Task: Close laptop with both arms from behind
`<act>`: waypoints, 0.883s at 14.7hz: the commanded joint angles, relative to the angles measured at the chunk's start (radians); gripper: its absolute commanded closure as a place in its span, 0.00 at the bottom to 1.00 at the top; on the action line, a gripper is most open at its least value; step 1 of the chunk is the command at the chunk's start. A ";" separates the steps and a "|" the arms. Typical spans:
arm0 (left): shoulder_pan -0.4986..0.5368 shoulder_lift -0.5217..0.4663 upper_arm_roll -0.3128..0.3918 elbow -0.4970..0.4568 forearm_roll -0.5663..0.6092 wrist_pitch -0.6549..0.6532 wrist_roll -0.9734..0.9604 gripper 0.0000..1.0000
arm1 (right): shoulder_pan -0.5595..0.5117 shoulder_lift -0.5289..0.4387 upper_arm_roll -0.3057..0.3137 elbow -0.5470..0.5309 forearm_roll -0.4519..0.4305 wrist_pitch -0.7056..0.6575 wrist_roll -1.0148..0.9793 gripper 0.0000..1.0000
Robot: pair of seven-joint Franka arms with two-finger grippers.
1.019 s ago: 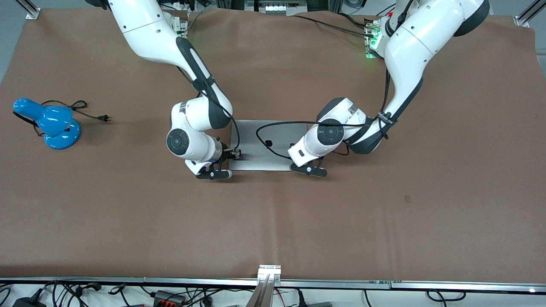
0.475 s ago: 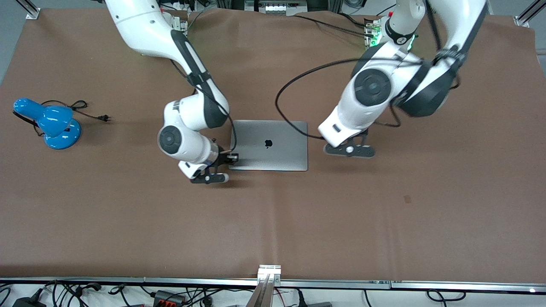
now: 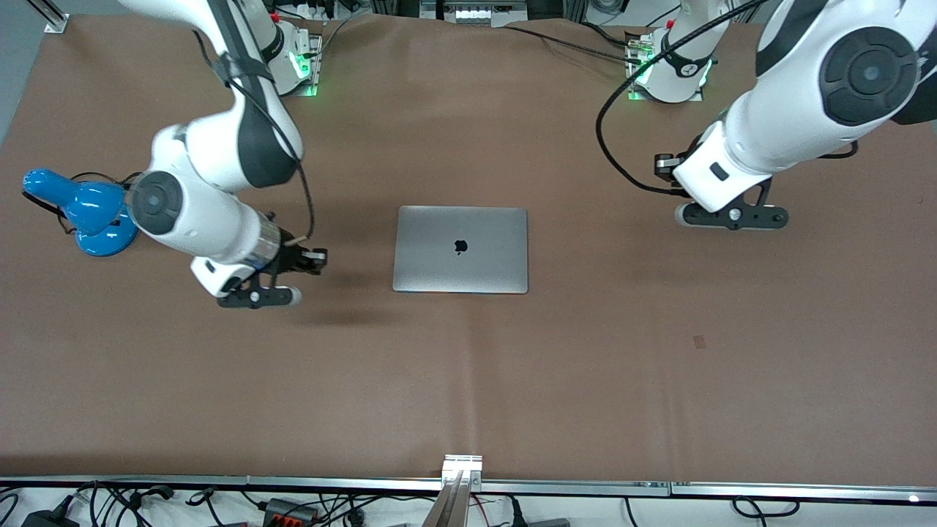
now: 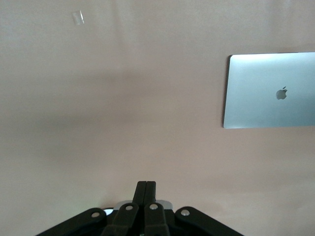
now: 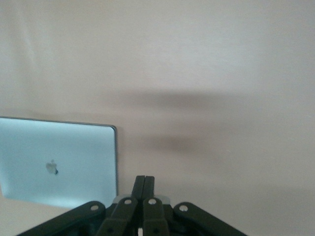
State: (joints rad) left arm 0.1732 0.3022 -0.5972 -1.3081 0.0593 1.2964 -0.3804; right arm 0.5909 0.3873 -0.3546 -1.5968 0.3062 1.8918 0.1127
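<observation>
Fingers pressed together and empty on both the left gripper, at the frame's right, and the right gripper, at its left; between them you see the laptop lying shut at frame centre, so closing appears complete

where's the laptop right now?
The laptop lies shut and flat mid-table in the front view, between the right gripper and the left gripper, touching neither; both wrist views show its lid too.
</observation>
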 commanded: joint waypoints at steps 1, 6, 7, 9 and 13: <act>-0.004 -0.089 0.071 -0.073 -0.009 -0.005 0.112 0.93 | 0.001 -0.014 -0.062 0.111 -0.022 -0.168 -0.065 0.96; -0.012 -0.221 0.226 -0.296 -0.019 0.145 0.183 0.51 | -0.005 -0.013 -0.197 0.205 -0.015 -0.264 -0.068 0.00; -0.014 -0.256 0.243 -0.357 -0.019 0.202 0.210 0.46 | -0.008 -0.014 -0.205 0.213 -0.012 -0.270 -0.070 0.00; -0.014 -0.291 0.283 -0.405 -0.021 0.279 0.346 0.00 | -0.010 -0.014 -0.225 0.254 -0.024 -0.307 -0.067 0.00; -0.021 -0.304 0.395 -0.416 -0.084 0.342 0.422 0.00 | -0.246 -0.014 -0.053 0.352 -0.044 -0.316 -0.070 0.00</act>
State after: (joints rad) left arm 0.1673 0.0448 -0.2762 -1.6731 0.0186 1.6002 -0.0116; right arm 0.5066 0.3590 -0.5364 -1.3272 0.2793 1.6169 0.0557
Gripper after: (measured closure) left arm 0.203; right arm 0.048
